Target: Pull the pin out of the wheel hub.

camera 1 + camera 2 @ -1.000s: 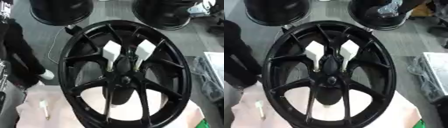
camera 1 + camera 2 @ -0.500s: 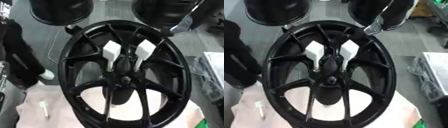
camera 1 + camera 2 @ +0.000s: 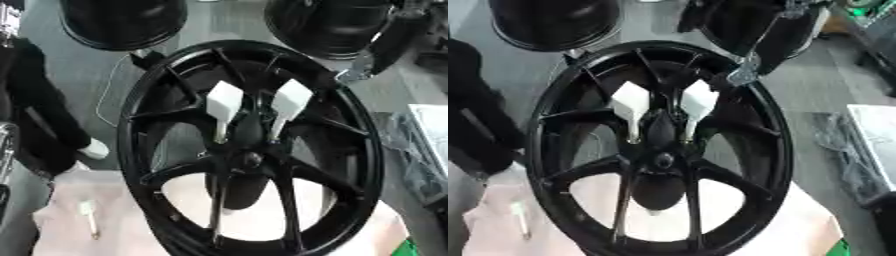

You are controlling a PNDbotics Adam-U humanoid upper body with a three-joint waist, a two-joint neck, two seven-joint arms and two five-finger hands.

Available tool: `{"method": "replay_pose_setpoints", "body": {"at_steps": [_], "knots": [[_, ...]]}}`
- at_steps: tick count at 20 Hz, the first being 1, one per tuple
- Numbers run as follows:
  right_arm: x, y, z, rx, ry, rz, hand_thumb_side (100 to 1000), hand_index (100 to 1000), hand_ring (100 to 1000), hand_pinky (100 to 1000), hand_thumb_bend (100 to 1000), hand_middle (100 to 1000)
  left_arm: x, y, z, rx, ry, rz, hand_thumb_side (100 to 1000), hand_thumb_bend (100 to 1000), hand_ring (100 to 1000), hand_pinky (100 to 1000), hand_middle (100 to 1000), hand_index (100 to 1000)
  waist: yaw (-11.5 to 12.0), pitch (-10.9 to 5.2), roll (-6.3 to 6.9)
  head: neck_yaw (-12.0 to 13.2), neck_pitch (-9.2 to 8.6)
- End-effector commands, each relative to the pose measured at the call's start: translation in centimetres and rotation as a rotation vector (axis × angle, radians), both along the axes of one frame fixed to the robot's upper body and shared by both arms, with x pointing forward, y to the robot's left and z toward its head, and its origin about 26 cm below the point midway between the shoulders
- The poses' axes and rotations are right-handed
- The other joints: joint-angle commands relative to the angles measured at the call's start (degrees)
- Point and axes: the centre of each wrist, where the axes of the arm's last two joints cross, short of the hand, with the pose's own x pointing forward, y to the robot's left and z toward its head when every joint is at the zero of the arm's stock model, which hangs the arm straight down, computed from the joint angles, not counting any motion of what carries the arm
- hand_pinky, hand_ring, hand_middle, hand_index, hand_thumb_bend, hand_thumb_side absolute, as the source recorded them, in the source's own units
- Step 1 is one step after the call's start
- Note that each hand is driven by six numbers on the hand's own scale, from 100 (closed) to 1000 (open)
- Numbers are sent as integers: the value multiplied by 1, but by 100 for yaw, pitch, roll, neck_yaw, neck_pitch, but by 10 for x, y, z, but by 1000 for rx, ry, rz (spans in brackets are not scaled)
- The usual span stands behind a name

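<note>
1. While it lay roughly flat, face up, on a black post, the black wheel hub [image 3: 249,150] filled the middle of both views. It was held up above the pale cloth [image 3: 61,230] that covered the worktop. Its spokes met at a small round centre [image 3: 663,160]; no pin could be made out for certain there.
2. Behind the hub, on the grey floor, stood two more black wheels, one at the upper left [image 3: 122,22] and one at the upper right [image 3: 328,25]. Grey floor showed between them and the rim of the hub.
3. From the upper right corner the right arm [image 3: 776,35] reached down in front of the far right wheel and hid part of it. A second ago it already showed, higher up. Half a second ago it had come down close to the rim.
4. At the end of that arm the right robot hand [image 3: 744,76] was at the upper right of the hub's rim, touching it or just beside it; I could not tell which. Whether it was open or closed could not be told either. The left robot hand showed in no view.
5. Two white blocks [image 3: 224,102] [image 3: 290,99] sat side by side between the upper spokes, just above the centre, where they had been before.
6. At the right edge lay crumpled clear plastic [image 3: 418,160], well apart from the hub.
7. On the cloth at the lower left lay a small pale peg-shaped thing [image 3: 88,214], apart from the rim and unmoved.
</note>
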Motion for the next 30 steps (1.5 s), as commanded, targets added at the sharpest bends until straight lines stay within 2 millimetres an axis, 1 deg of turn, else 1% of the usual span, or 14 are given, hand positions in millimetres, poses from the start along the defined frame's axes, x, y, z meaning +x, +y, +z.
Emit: {"method": "replay_pose_setpoints", "body": {"at_steps": [1, 4, 10, 14, 22, 30], "knots": [[-1, -2, 10, -25, -32, 8, 182, 794, 769, 841, 475, 722, -2, 2, 10, 21, -29, 3, 486, 457, 830, 749, 666, 667, 5, -132, 16, 2, 27], [0, -1, 8, -61, -30, 32, 161, 796, 773, 843, 466, 726, -2, 2, 10, 21, -30, 3, 486, 457, 830, 749, 666, 667, 6, -130, 15, 14, 25], [2, 0, 6, -109, -28, 69, 151, 791, 779, 849, 463, 722, -2, 2, 10, 23, -26, 4, 487, 453, 830, 749, 666, 667, -3, -122, 17, 22, 18], [7, 2, 1, -131, -12, 72, 143, 786, 779, 849, 469, 716, -2, 2, 10, 23, -26, 3, 486, 453, 830, 749, 666, 667, 1, -115, 18, 15, -4], [17, 4, -12, -183, 31, 84, 158, 787, 777, 849, 467, 715, -2, 2, 10, 22, -28, 2, 487, 452, 830, 749, 667, 667, 4, -110, 18, 4, -16], [21, 8, -17, -180, 20, 80, 179, 781, 778, 846, 474, 709, -2, 2, 10, 23, -27, 1, 489, 451, 831, 749, 667, 667, 7, -107, 20, 10, -7]]}}
